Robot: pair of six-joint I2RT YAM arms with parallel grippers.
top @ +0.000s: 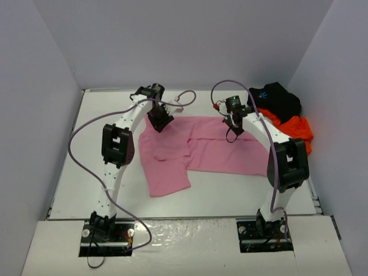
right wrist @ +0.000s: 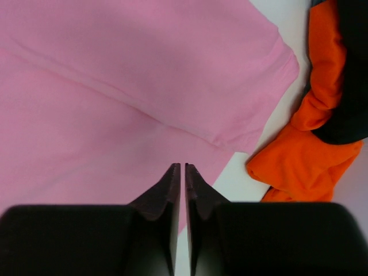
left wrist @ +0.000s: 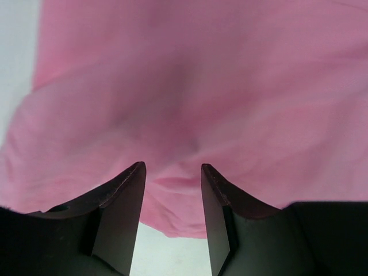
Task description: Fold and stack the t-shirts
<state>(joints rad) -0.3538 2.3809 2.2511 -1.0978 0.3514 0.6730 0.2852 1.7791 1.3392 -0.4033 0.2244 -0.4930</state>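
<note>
The left gripper (left wrist: pixel 172 167) gapes empty over the pink shirt (top: pixel 213 149), the right gripper (right wrist: pixel 182 167) is pinched shut, empty; black shirt (top: pixel 279 99) and orange shirt (top: pixel 296 129) lie in the table's (top: pixel 230 195) far-right corner.

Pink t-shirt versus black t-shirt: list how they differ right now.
The pink t-shirt lies spread fairly flat across mid-table; the black t-shirt is bunched in the far right corner. The pink one is plain; the black one bears a small light-blue starburst print. The pink one touches no other shirt; the black one touches the orange t-shirt. Both are soft cloth on the white table.
</note>
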